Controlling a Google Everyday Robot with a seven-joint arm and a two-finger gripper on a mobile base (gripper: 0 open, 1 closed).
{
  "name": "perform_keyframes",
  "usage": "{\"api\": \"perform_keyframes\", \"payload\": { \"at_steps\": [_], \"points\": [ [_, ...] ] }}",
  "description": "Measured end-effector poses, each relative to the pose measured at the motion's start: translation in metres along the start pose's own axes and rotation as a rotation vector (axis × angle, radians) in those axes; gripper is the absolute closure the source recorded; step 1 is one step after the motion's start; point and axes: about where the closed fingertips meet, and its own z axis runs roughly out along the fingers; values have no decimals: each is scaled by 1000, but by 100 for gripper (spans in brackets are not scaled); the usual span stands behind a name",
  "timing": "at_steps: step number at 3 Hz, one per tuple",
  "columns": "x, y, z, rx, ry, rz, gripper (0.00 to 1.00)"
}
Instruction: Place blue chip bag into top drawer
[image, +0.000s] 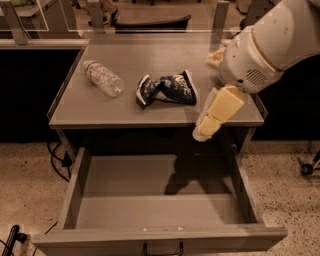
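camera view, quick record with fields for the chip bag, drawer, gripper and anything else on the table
bag: crumpled dark blue foil chip bag, lying on the grey tabletop, not held
drawer: wide grey metal top drawer, pulled open, bag not in it
gripper: cream-coloured gripper at the table's front edge, right of the bag, apart from it
other: clear plastic water bottle on its side, left of the bag
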Motion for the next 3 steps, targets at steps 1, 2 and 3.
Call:
{"api": "perform_keyframes", "payload": {
  "at_steps": [1, 2, 3],
  "points": [
    [1, -21, 42, -39, 29, 38, 0],
    [3, -42, 75, -63, 64, 63, 0],
    [2, -45, 83, -71, 69, 65, 0]
  ]
}}
